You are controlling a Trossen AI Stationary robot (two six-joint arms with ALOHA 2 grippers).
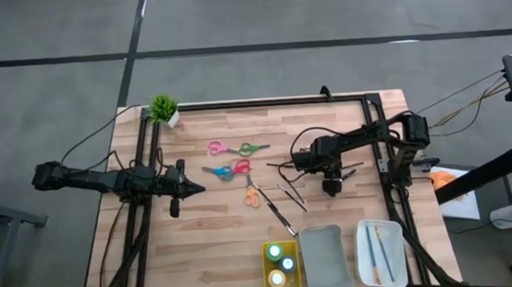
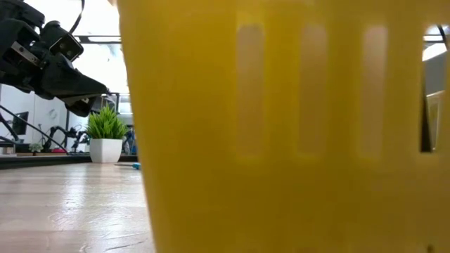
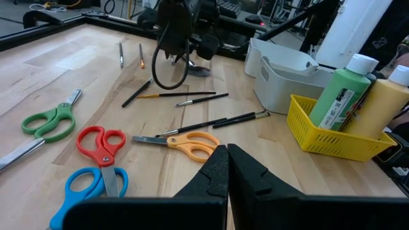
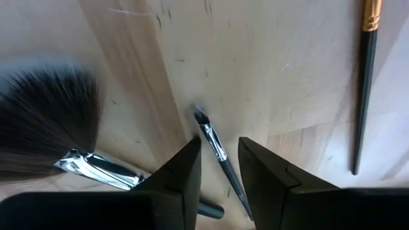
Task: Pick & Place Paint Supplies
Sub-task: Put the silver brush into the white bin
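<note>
My right gripper (image 1: 331,189) points down at the table's right-middle, open. In its wrist view (image 4: 219,144) the fingers stand on either side of a thin dark brush (image 4: 214,142) that lies flat on the wood, without touching it. A stubby fan brush (image 4: 45,118) lies beside it, and a long brush with a gold ferrule (image 4: 364,83) farther off. My left gripper (image 1: 192,188) (image 3: 227,153) waits shut above the table's left-middle. Several scissors (image 1: 231,170) and thin brushes (image 1: 281,195) lie mid-table. Paint bottles (image 1: 281,265) stand in the yellow tray (image 3: 332,137).
A grey tray (image 1: 323,257) and a white tray (image 1: 380,252), the white one with brushes in it, sit by the near edge, right of the yellow tray. A small potted plant (image 1: 163,107) stands at the far left corner. The yellow tray's wall (image 2: 281,126) fills most of the low view.
</note>
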